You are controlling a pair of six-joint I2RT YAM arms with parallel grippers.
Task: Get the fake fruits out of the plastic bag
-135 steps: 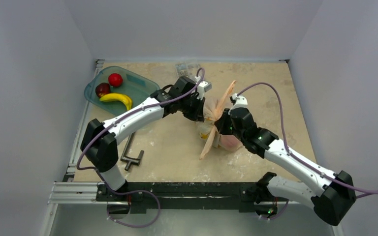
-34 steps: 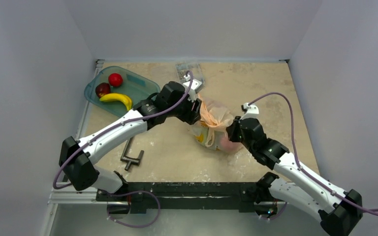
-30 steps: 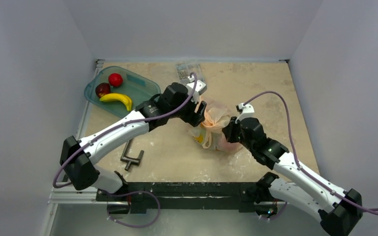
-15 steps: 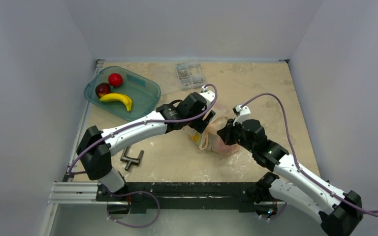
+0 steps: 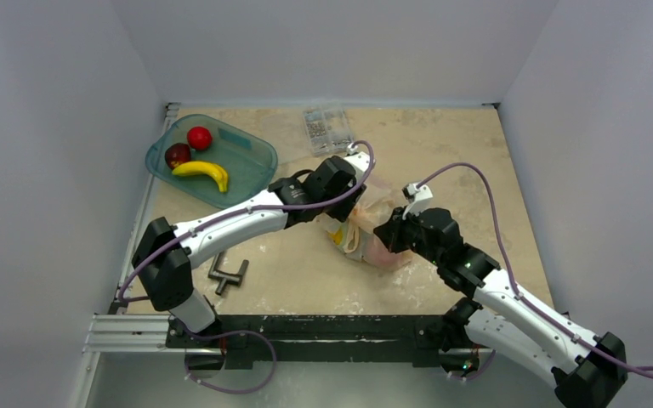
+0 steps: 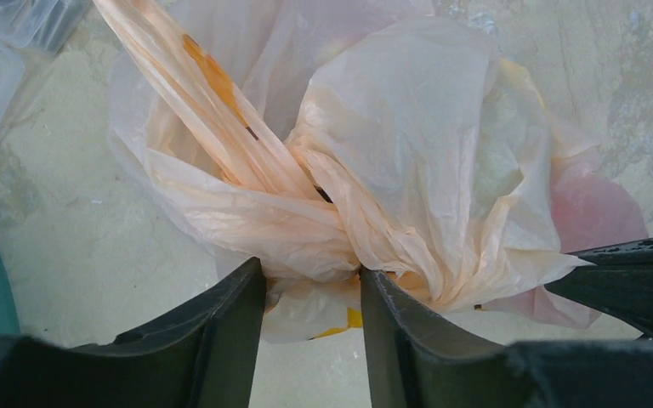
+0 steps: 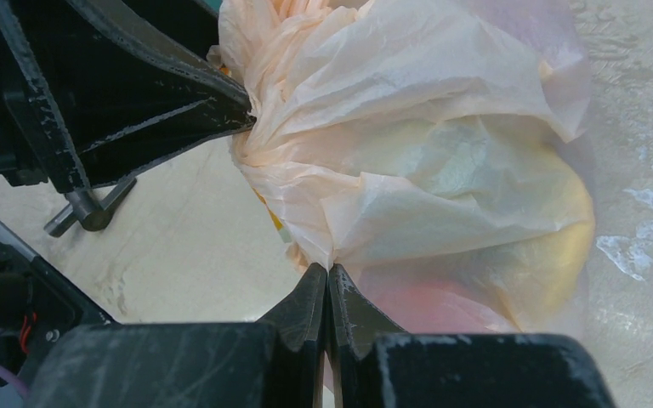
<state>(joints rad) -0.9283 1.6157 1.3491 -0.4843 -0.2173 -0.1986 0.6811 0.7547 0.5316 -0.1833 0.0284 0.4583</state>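
Now the left end effector (image 6: pixel 310 274) is at the top side of the plastic bag (image 5: pixel 366 231), near the clear box (image 5: pixel 327 127). A moment ago its fingers were wider apart. Here they are closing in on a bunch of the thin plastic from both sides.

The right end effector (image 7: pixel 328 276) has not let go. Its fingers are tight together and nip a fold of the bag.

The bag lies on the tabletop (image 5: pixel 442 153) in the middle of the frame, and its top is still held up. Pink and yellow shapes show through it, so I think some fake fruits (image 7: pixel 425 310) are still inside. A banana (image 5: pixel 201 171) and two red apples (image 5: pixel 199 137) sit in the teal tray (image 5: pixel 251 157) at the upper left.

With a second hold closing on the bag, the arms look ready to pull its mouth open.
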